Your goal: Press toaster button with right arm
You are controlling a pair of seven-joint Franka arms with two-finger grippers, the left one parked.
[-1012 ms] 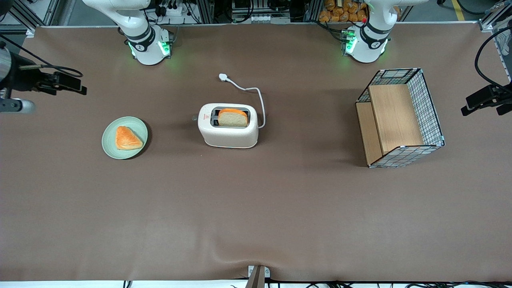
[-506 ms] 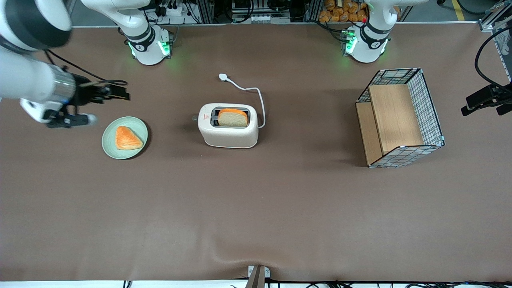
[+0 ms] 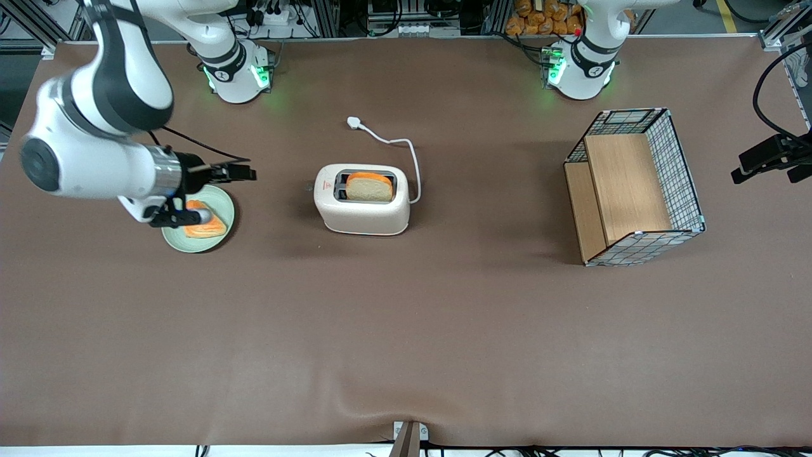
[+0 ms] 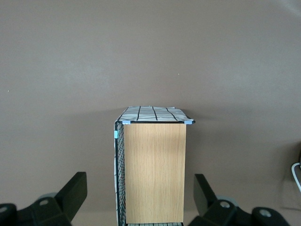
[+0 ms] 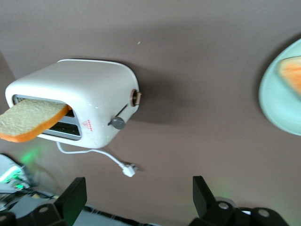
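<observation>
The cream-white toaster [image 3: 361, 209] stands mid-table with a bread slice [image 3: 368, 188] in one slot and a red mark on its side. Its small grey button [image 3: 309, 188] sticks out of the narrow end that faces the working arm's end of the table. My right gripper [image 3: 246, 171] hovers over the edge of the green plate [image 3: 223, 202], a short gap from that narrow end. In the right wrist view the toaster [image 5: 89, 89] and its button [image 5: 118, 123] show clearly. The gripper [image 5: 138, 200] is open and empty, its fingers [image 5: 73, 195] wide apart.
An orange pastry [image 3: 209, 227] lies on the plate, partly under my wrist. The white cord and plug [image 3: 353, 122] trail from the toaster, farther from the front camera. A wire basket with wooden shelves [image 3: 634, 187] stands toward the parked arm's end, also seen in the left wrist view [image 4: 150, 169].
My right arm has swung in from the table's end toward the toaster. The gripper now hangs over the plate, covering part of the pastry. The toaster has not moved.
</observation>
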